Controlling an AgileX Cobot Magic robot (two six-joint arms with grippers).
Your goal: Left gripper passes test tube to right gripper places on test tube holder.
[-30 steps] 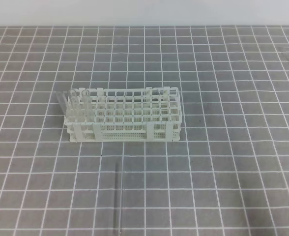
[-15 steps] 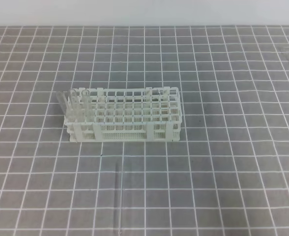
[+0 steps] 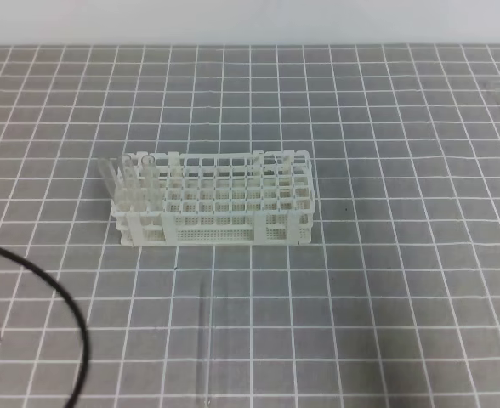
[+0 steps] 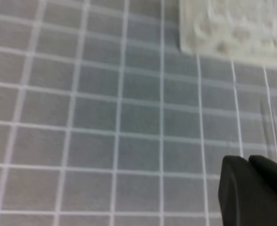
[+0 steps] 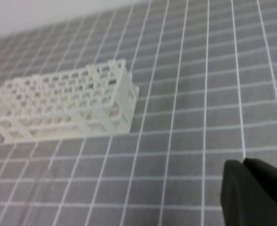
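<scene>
No brand, label or writing can be read anywhere. In the high view only a black cable (image 3: 59,297) and a black corner of the left arm at the frame's 9 o'clock edge show. The left gripper (image 4: 248,162) sits at 5 o'clock in its wrist view, fingers pressed together and holding nothing, tips pointing up toward the rack (image 4: 237,28) at 1 o'clock. The right gripper (image 5: 243,165) is likewise shut and empty, low at 5 o'clock, the rack (image 5: 63,106) well apart at 9 o'clock. The tube (image 3: 204,344) lies flat on the gridded mat (image 3: 386,255), at 6 o'clock from the rack (image 3: 212,208), apart from it. Several clear tubes (image 3: 131,183) stand in the rack's left end.
</scene>
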